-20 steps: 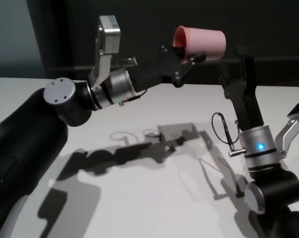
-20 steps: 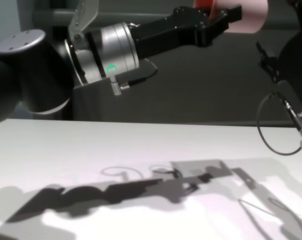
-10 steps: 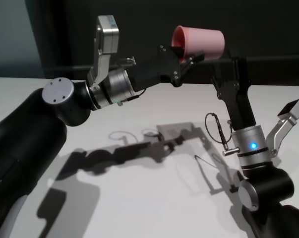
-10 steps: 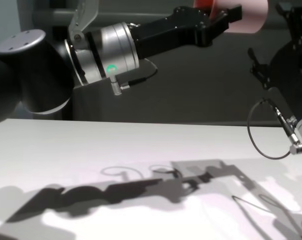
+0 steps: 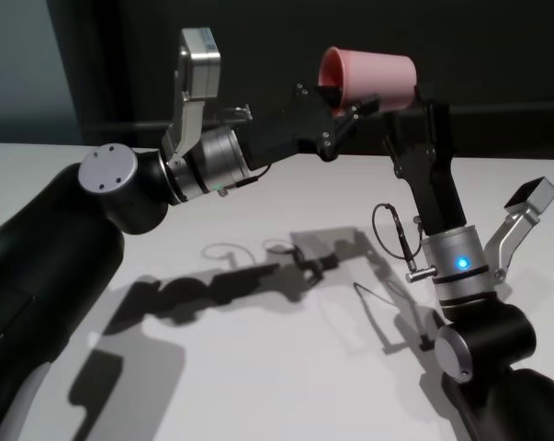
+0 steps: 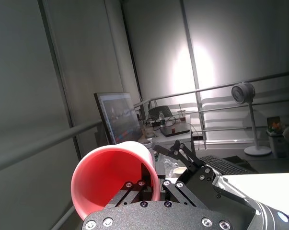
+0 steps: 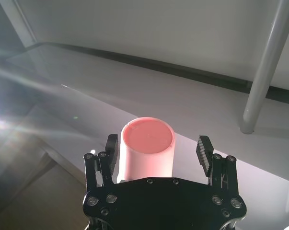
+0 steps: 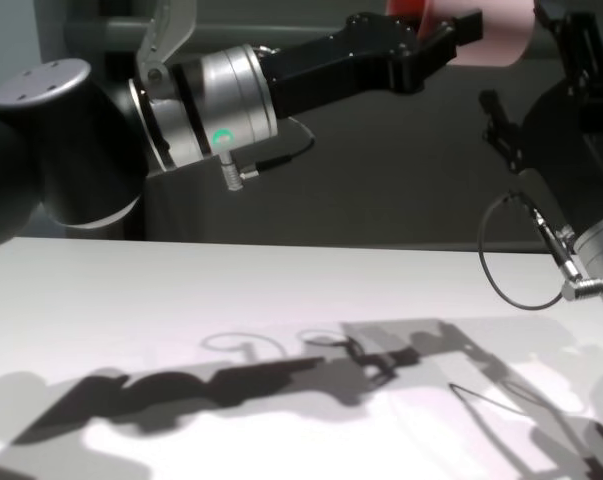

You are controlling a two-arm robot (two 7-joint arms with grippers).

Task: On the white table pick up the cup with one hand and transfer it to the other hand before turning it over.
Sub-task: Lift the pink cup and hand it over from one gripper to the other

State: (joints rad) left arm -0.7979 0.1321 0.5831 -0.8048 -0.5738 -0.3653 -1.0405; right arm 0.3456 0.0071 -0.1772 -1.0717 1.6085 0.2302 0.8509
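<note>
1. the pink cup (image 5: 368,78) is held lying on its side, high above the white surface (image 5: 258,367), its mouth turned toward the robot's left and its flat base toward the right.
2. the left pincer (image 5: 350,108) is clamped tight on the cup's rim; in the left wrist view one finger is seen inside the mouth of the cup (image 6: 116,179) and the wall is pinched at the thickened edge.
3. the right pincer (image 7: 158,151) is spread wide, with its fingers (image 7: 203,146) standing on either side of the cup's base end (image 7: 148,153); a gap is seen at the right-hand finger, while contact at the other cannot be told.
4. in the head view the right arm is raised nearly upright from the lower right, its tip at the cup's base.
5. a thin looped black cable (image 8: 509,262) hangs beside the right arm's silver cylinder.
6. arm shadows (image 5: 258,276) are cast across the white surface below.
</note>
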